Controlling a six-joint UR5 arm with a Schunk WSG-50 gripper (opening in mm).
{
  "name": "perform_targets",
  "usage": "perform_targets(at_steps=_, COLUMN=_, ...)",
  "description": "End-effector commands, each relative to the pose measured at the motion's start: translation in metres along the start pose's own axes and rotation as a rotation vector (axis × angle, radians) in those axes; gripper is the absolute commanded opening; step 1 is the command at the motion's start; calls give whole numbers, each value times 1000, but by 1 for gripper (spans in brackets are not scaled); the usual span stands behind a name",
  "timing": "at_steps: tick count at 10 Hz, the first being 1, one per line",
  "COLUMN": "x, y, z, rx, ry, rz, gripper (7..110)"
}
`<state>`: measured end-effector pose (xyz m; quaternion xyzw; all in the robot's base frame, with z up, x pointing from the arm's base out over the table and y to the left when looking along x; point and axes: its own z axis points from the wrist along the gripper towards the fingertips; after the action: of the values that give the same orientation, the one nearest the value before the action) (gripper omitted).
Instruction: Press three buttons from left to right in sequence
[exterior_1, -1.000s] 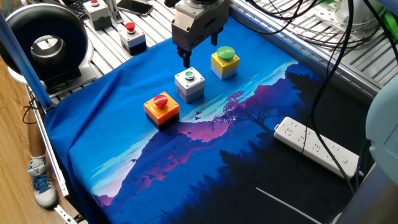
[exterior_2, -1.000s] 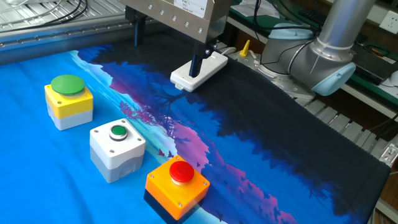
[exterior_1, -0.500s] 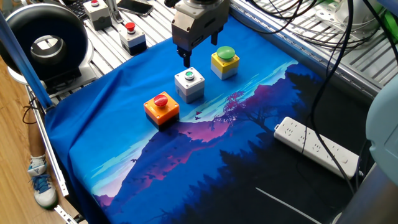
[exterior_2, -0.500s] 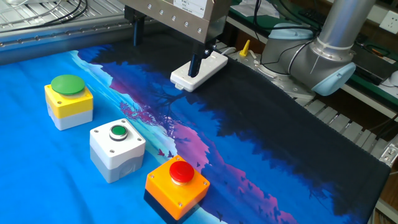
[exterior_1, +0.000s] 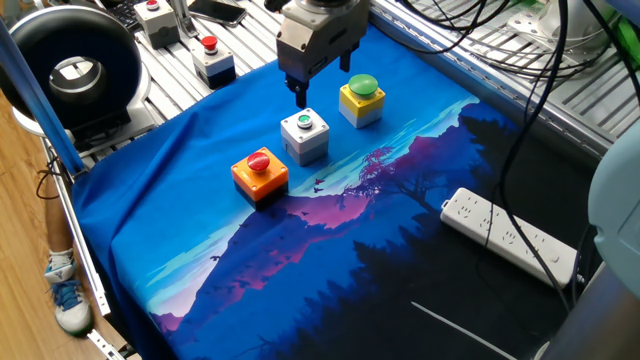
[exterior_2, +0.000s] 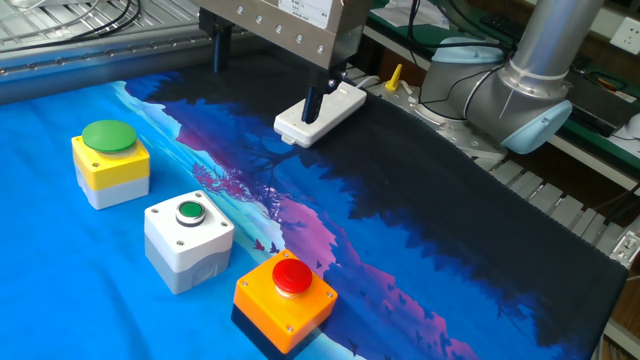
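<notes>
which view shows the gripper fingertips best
The other fixed view: both fingers hang well apart, so the gripper is open. The first fixed view sees them end-on, as one dark tip above the grey box.

We find no readable writing anywhere: the white label on the gripper (exterior_2: 268, 88) mount (top edge of the other fixed view) carries dark print, but it is too small to make out.

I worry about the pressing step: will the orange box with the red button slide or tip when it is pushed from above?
The orange box looks squat with a flat base, so tipping seems unlikely. It sits loose on the blue cloth, so it may slide if pushed off-centre. It probably is stiff plastic.
</notes>
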<state>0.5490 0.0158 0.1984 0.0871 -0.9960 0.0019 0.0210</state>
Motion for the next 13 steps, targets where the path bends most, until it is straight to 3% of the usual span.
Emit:
perform_targets(at_steps=1, x=0, y=2, z=-1, rx=-10, ry=-2, rz=-4, gripper=7)
perform_targets(at_steps=7, x=0, y=0, z=-4, rx=2, ry=1, rz=-21, gripper=7)
perform_targets(at_steps=10, x=-4, y=18, z=-14, rx=7, ry=29, rz=25, gripper=7)
perform_targets(at_steps=11, x=-15, y=22, z=-11, rx=-1, ry=-6, rz=-1, gripper=7)
perform_targets(at_steps=12, x=-30, y=38, z=-7, rx=-64, ry=-53, rz=-44, gripper=7)
perform_targets(at_steps=13, x=-27, y=44, z=-3, rx=-93, ry=-23, rz=-100, gripper=7)
